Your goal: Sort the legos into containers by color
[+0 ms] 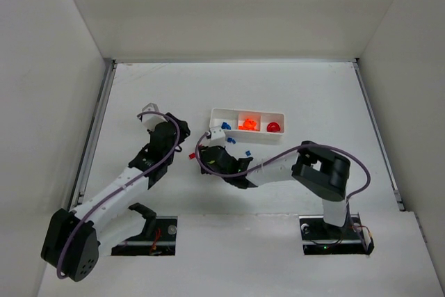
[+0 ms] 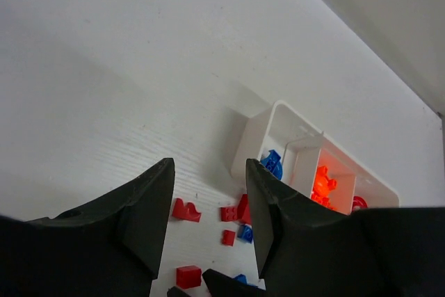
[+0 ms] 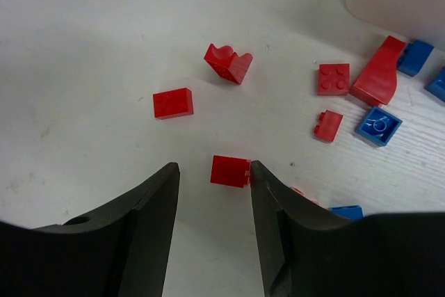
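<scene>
Right claw (image 3: 213,172): jaws well apart, holding nothing, low over the counter (image 3: 83,46). A small red brick (image 3: 230,171) lies between the fingers, off-centre, against the right-hand finger in the wrist view.

Left claw (image 2: 210,168): jaws parted, nothing between them, facing the tray (image 2: 245,145) from just beside the loose pile.

Legos (image 3: 333,78): red and blue ones lie scattered on the counter beside the tray's end. From above, the tray holds blue in its left compartment, orange in the middle and red in the right.

Risks, as we judge them:
- The off-centre brick may get pushed or spun by the closing jaws and squirt out.
- Both claws work the same small patch, so the arms could touch.
- The red compartment is the farthest one, and the low walls could let a dropped piece bounce into the orange.

Materials:
- The legos are hard, glossy plastic, studded on top and far smaller than the fingers.
- Shapes vary: a red arch piece (image 3: 228,62), a red slope (image 3: 379,74) and a flat blue tile (image 3: 379,125).
- The tray is thin white plastic.
- The counter is matte white and faintly grained.
- The fingers are black, smooth and wedge-shaped.
</scene>
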Tool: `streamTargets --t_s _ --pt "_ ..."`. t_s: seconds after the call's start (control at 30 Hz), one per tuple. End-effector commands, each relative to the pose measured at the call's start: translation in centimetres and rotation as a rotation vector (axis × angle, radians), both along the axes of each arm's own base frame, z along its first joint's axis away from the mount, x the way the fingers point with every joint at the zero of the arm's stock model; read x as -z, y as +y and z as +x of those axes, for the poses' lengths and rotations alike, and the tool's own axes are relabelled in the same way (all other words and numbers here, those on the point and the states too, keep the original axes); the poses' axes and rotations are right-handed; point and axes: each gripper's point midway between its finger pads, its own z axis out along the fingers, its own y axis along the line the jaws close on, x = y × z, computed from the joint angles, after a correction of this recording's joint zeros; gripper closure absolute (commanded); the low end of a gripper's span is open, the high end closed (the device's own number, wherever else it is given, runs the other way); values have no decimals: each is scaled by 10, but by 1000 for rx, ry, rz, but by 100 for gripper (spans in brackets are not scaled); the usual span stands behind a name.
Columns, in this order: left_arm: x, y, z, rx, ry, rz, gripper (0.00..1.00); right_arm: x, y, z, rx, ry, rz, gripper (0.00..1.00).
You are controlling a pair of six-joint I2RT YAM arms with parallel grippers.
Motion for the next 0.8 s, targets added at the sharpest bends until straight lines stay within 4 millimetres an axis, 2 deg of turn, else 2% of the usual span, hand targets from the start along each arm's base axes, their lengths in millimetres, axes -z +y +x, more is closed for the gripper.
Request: streamTargets --t_s 0.0,0.2,0.4,0.47,0.63,0.73,0.77 --pt "7 8 -8 -31 16 -21 57 -3 11 6 -14 -12 1 49" --pt "6 5 -16 2 14 2 57 11 10 8 -1 -3 -41 52" --pt "8 -4 -27 69 21 61 56 13 9 10 17 -4 -45 71" --pt "11 -4 -32 79 33 84 55 2 6 11 29 -18 -25 76" --pt "11 -11 -39 123 31 123 54 -50 -14 12 64 -87 54 77" --pt "12 -24 -42 168 36 138 54 -79 -45 24 112 -121 103 77" --pt "13 -30 -44 187 40 143 54 -86 -61 32 142 -134 112 77"
